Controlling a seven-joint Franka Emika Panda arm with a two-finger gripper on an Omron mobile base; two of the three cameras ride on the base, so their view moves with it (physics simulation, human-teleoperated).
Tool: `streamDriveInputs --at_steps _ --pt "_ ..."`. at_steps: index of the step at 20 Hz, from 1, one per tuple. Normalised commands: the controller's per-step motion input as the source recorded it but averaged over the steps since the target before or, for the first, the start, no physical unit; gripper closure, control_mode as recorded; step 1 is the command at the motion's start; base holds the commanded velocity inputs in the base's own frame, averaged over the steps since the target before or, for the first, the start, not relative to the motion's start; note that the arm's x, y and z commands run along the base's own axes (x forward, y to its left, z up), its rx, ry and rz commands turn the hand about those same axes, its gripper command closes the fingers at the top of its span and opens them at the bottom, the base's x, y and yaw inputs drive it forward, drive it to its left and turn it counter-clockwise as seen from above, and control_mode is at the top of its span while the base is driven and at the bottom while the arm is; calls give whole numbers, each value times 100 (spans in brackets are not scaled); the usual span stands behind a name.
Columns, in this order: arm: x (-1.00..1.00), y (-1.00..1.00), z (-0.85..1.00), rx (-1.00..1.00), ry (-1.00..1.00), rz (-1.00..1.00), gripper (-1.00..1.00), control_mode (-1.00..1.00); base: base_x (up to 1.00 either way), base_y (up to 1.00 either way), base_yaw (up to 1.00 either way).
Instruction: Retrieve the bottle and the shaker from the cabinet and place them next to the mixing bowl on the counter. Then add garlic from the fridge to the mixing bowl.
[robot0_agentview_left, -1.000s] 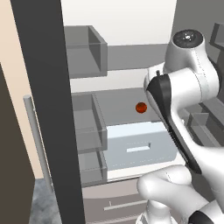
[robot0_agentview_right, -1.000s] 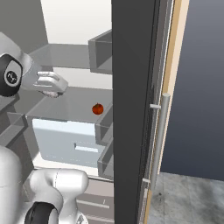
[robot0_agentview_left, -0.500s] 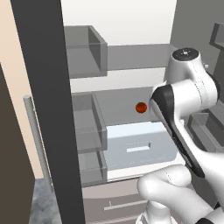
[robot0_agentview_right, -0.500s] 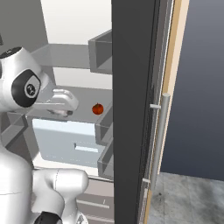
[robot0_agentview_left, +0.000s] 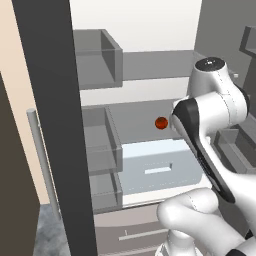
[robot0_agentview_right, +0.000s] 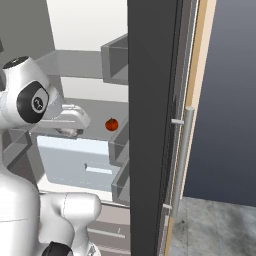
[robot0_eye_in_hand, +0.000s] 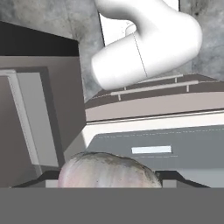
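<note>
The fridge (robot0_agentview_left: 145, 65) stands open in front of me, with grey shelves and a pale blue-white drawer (robot0_agentview_left: 160, 167). In the hand view a pale, mottled garlic (robot0_eye_in_hand: 109, 168) bulb sits between my dark fingertips (robot0_eye_in_hand: 175, 178), and my gripper (robot0_eye_in_hand: 109, 183) is shut on it, looking down at the drawer (robot0_eye_in_hand: 166, 144). In the right base view my gripper (robot0_agentview_right: 72, 131) hangs just above the drawer (robot0_agentview_right: 75, 160), in front of the middle shelf. The bottle, shaker, cabinet, mixing bowl and counter are out of view.
A small red round fruit (robot0_agentview_left: 161, 123) lies on the middle shelf, to the right of my hand in the right base view (robot0_agentview_right: 112, 124). Door bins (robot0_agentview_left: 100, 145) line the left door. The right door (robot0_agentview_right: 155, 125) with its metal handle (robot0_agentview_right: 181, 160) stands close by.
In the right base view my hand has swung right and down toward the drawer. The arm's elbow has moved down in the left base view. The fruit has not moved.
</note>
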Motion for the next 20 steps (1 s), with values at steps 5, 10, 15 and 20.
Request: streamDriveInputs --at_steps 5,10,15,20 --pt "-12 0 0 0 0 0 100 100 -21 0 0" --pt "0 0 0 0 0 0 100 100 -62 12 -4" --pt "0 0 0 0 0 0 100 100 -49 31 -23" --pt "0 0 0 0 0 0 100 100 -55 47 -40"
